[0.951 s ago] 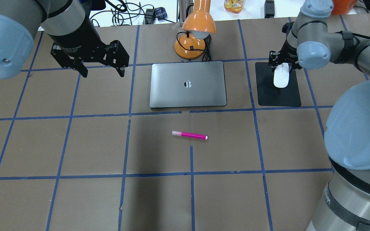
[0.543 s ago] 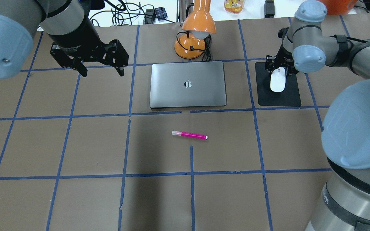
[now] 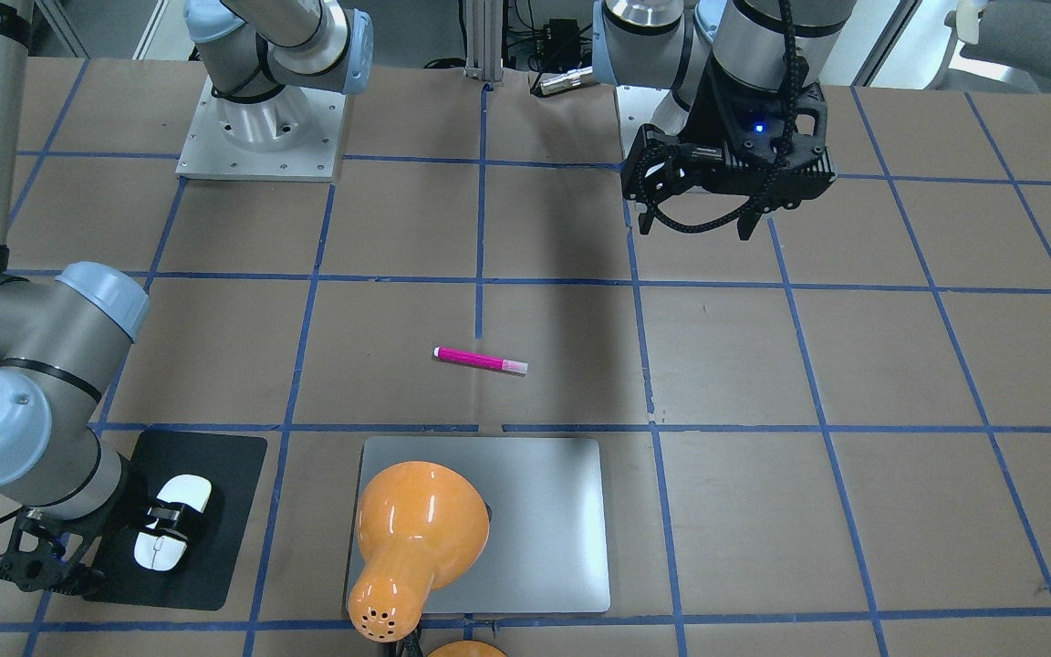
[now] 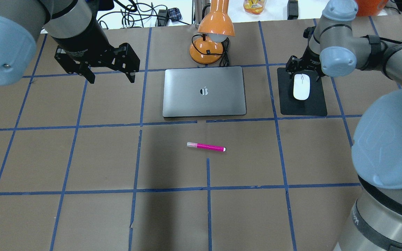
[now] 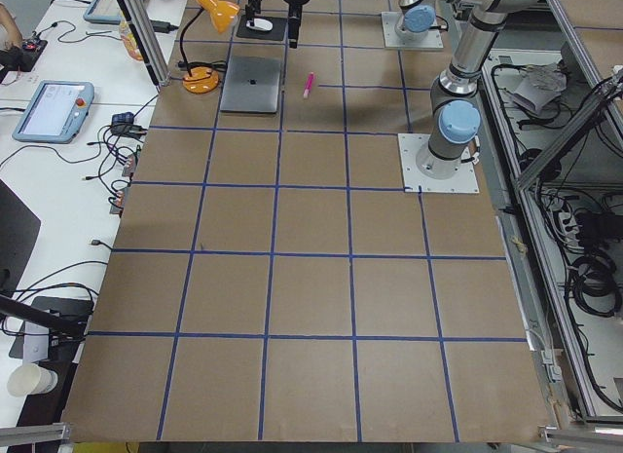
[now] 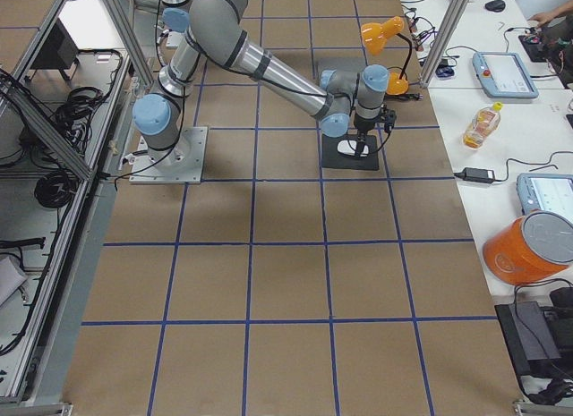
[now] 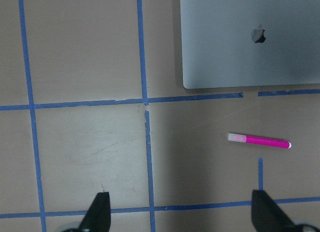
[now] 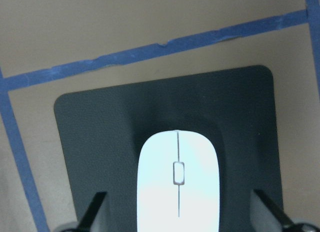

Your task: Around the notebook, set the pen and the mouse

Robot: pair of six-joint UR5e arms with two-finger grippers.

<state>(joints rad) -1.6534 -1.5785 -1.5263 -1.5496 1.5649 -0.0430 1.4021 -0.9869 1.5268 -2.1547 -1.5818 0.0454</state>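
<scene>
The white mouse [image 4: 301, 86] [image 8: 177, 182] lies flat on a black mat [image 4: 302, 106] to the right of the silver-grey notebook [image 4: 204, 91] [image 7: 250, 37]. My right gripper [image 4: 303, 69] [image 8: 180, 214] hovers over the mouse's far end, open. Its fingertips [image 8: 95, 212] stand clear of the mouse on both sides. The magenta pen [image 4: 206, 146] [image 3: 480, 359] [image 7: 259, 140] rests on the brown table in front of the notebook. My left gripper [image 4: 112, 78] [image 3: 697, 224] hangs open and empty above the table, left of the notebook.
An orange desk lamp [image 4: 211, 38] stands just behind the notebook, and its head [image 3: 416, 538] hides part of the notebook in the front-facing view. Cables and a bottle [image 4: 254, 6] lie beyond the table's far edge. Blue tape lines grid the table.
The mouse has shifted a little left and straightened on the mat. My right gripper has let go of it and drawn back toward its far end. The left arm has not moved.
</scene>
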